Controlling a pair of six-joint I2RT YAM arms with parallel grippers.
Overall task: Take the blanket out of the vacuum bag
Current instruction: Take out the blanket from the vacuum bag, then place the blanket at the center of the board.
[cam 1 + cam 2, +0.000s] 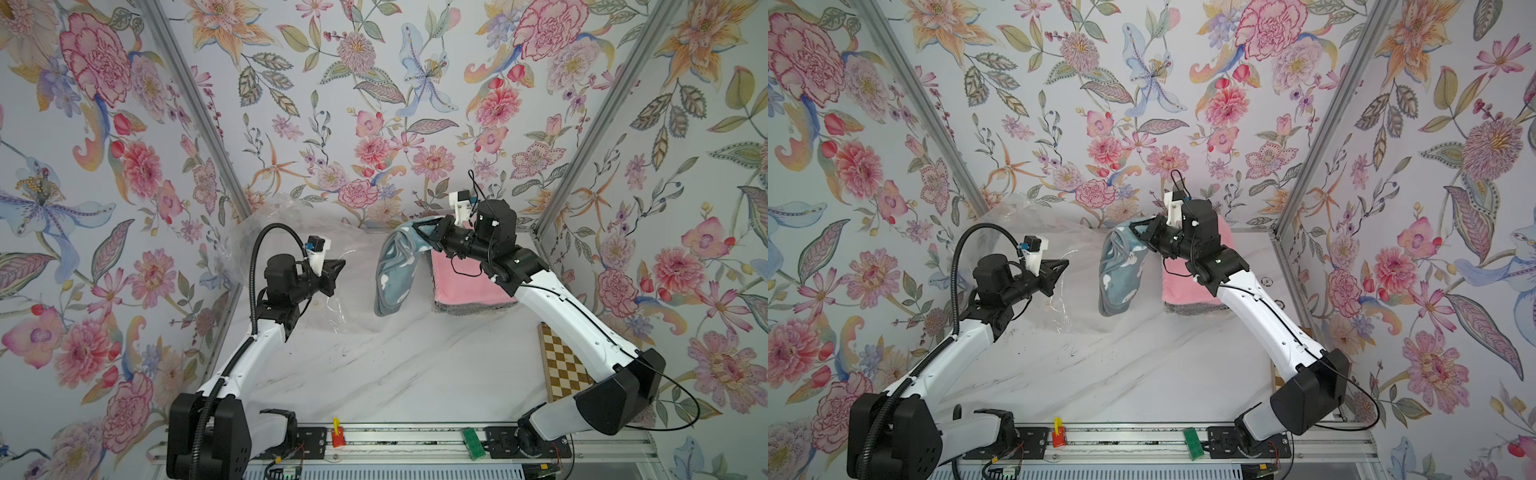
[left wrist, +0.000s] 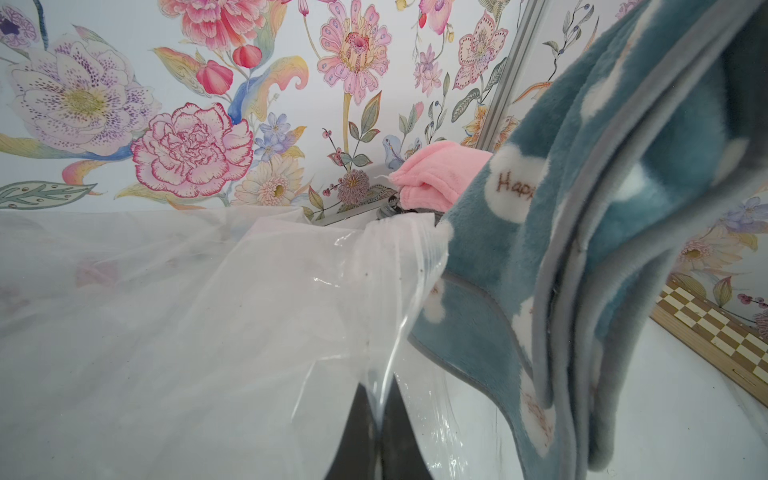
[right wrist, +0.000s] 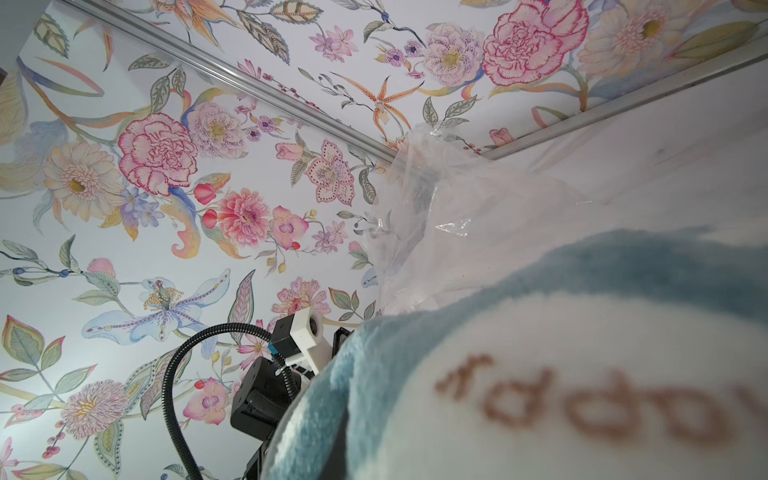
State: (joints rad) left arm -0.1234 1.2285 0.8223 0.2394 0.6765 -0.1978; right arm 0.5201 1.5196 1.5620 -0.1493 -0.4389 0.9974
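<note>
Blue blanket (image 1: 395, 270) hangs from my right gripper (image 1: 419, 230), pinched at its top fold, with the tail near the vacuum bag (image 1: 291, 232) mouth. My left gripper (image 1: 341, 264) clamps the bag's edge. Extraction looks nearly done. Next I lift clear and carry it right, towards the pink stack (image 1: 469, 282).

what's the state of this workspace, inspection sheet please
surface: marble table, few dark specks
job's things: clear bag crumpled back left; blue blanket hanging from the right gripper, lower end by the bag mouth
clutter: pink blanket on grey blanket; checkerboard at right edge
grippers: left gripper shut on bag; right gripper shut on blue blanket
cables: black conduit on left arm; thin cable looping off right arm
surroundings: floral walls
</note>
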